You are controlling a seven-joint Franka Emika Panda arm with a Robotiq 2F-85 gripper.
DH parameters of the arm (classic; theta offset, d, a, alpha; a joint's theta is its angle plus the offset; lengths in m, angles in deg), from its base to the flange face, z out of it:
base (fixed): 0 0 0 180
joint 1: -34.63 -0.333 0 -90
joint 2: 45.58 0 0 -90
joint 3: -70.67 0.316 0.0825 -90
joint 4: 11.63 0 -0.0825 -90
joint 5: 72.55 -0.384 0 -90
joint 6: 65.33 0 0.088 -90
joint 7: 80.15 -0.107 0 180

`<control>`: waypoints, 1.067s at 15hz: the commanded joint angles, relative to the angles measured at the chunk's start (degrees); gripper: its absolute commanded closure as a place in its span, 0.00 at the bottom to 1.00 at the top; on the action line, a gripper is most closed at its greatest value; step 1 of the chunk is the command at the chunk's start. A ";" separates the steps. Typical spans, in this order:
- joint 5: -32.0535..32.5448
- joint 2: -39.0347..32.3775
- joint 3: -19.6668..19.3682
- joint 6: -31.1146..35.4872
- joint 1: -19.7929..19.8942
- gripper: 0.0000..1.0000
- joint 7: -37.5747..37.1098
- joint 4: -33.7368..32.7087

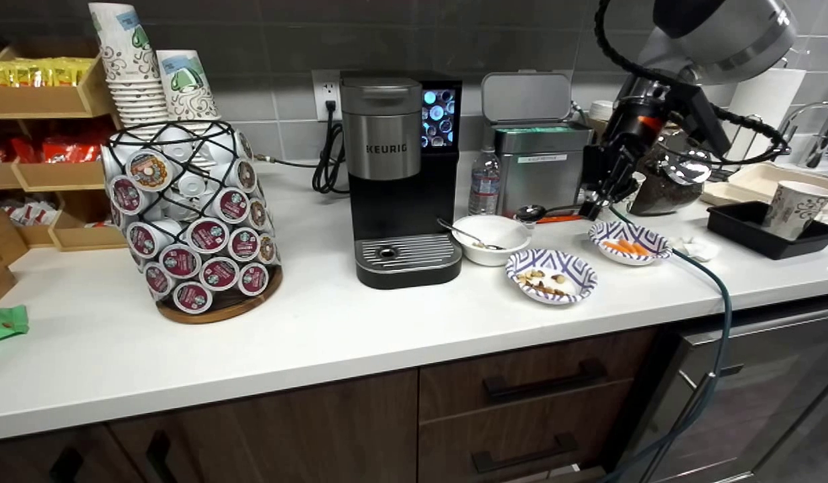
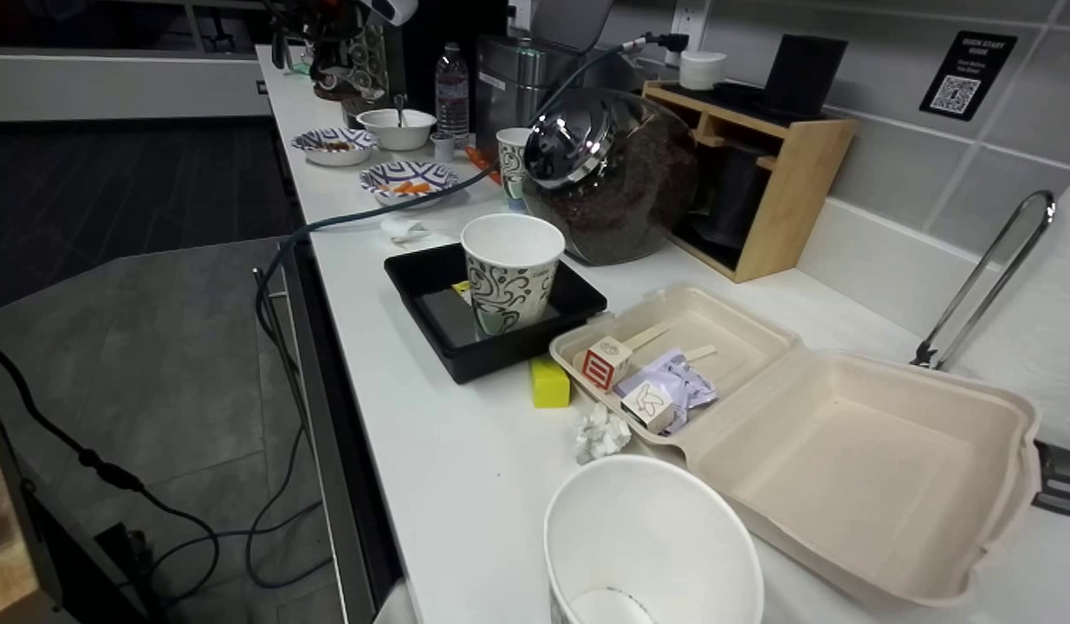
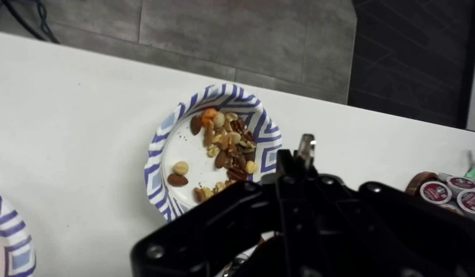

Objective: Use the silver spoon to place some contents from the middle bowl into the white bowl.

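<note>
The middle bowl has a blue-and-white patterned rim (image 1: pixel 568 260) and shows in both exterior views. It holds a heap of mixed nuts (image 3: pixel 229 142), tan, brown and orange. The plain white bowl (image 1: pixel 479 257) stands beside it toward the coffee maker, also in both exterior views, with another spoon (image 1: pixel 470 235) leaning in it. My gripper (image 1: pixel 593 204) is shut on the silver spoon (image 1: pixel 531 213), held up in the air. In the wrist view, the fingertips (image 3: pixel 297 154) are beside the bowl's rim with a silvery piece of the spoon between them. Whether the held spoon carries anything is unclear.
A bluer patterned bowl (image 1: pixel 652 239) with orange sticks stands beside the middle bowl. Behind are a coffee maker (image 1: pixel 380 144), a water bottle (image 1: pixel 484 184) and a metal bin (image 1: pixel 544 168). A dark hose (image 1: pixel 727 308) crosses the counter's front edge. A pod tower (image 1: pixel 192 228) stands farther along.
</note>
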 commanded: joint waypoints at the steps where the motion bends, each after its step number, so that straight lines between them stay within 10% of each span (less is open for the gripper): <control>1: -3.42 2.34 -1.19 -11.97 3.71 0.99 -0.28 2.18; 16: -7.50 -0.89 -11.76 -23.67 12.45 0.99 -1.20 2.92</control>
